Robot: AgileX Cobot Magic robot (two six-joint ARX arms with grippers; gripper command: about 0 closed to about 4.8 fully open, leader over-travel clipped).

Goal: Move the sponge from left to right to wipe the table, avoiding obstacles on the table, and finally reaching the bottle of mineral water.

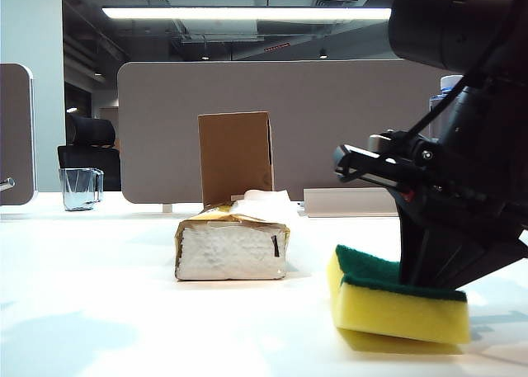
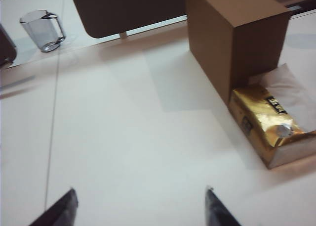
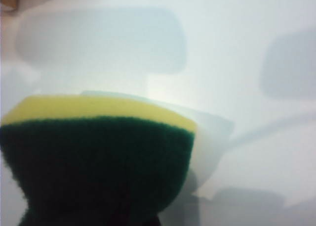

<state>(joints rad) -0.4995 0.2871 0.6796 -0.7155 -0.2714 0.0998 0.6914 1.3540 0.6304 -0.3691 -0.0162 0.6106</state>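
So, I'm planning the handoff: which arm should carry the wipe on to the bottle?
The right. Its gripper is shut on the sponge, with the bottle behind that arm. The left gripper hangs open and empty, well short of the box.

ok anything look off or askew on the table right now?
One thing: the sponge in the right gripper is tilted, one end lifted off the table, so it isn't wiping flat. The tissue pack looks crumpled, a sheet sticking out. The cardboard box stands upright. Left gripper hovers open. No spills.
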